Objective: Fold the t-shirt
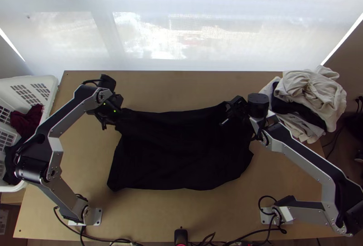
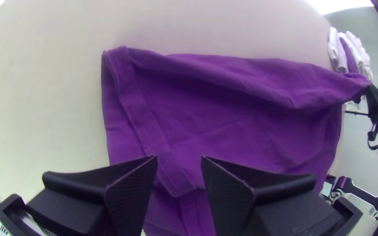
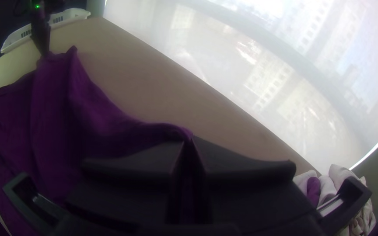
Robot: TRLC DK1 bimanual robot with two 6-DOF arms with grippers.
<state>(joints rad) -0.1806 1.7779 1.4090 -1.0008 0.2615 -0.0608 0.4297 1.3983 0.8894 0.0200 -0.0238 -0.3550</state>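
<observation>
On the light wooden surface (image 1: 154, 214), the dark t-shirt (image 1: 177, 159) of soft cloth lies in the middle of the top view. Its near part is spread almost flat at the lower centre; I judge this cloth light and limp, so pushing it will only make wrinkles. A little farther, at the centre left, the left hand (image 2: 179, 157) is released, its two fingers well apart over the shirt. The better place for it to pinch seems the far left corner, where the stitched band (image 2: 141, 118) may be a little firmer. At the centre right, the right hand (image 3: 188, 140) is clenched on the far edge of the shirt, near the right end, and the cloth makes a loose fold from there. A deep pinch is safer than one by the tips, because such cloth can slip out. In the upper right of the frame rests a crumpled pile of pale cloths (image 1: 313, 87); the shirt should not catch on it.
</observation>
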